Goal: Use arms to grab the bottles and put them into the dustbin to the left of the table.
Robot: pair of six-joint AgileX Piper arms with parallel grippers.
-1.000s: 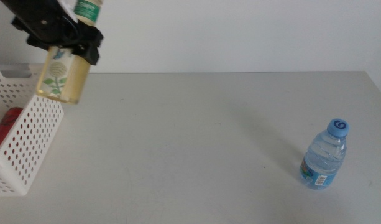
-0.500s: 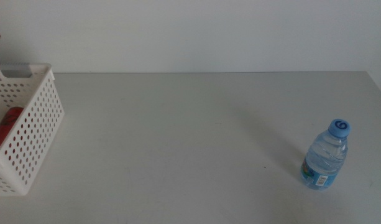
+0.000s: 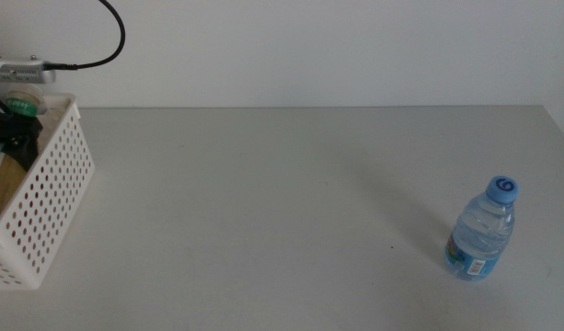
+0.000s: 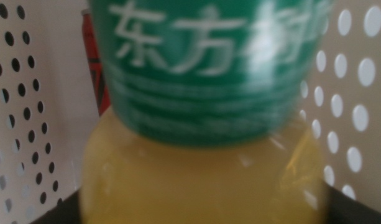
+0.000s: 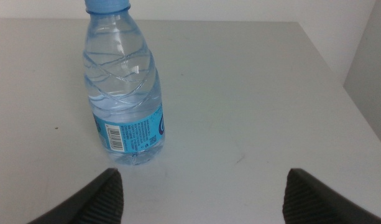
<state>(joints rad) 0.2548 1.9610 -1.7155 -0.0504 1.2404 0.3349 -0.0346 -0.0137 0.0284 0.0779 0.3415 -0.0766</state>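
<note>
Since a second ago, the tea bottle (image 4: 202, 112) has been lowered into the dustbin (image 3: 51, 184) beside the soda can (image 4: 96, 68), pinched by the left gripper (image 3: 10, 129); release appears next, while the right gripper (image 5: 202, 193), jaws spread, waits far from the dustbin near the water bottle (image 5: 123, 87).

pretty bright, even light all round, table (image 3: 282, 202) only had a faint soft shadow, tea bottle (image 4: 202, 112) was way too close, blurry, glare streaks across its label, water bottle (image 5: 123, 87) looked sharp
</note>
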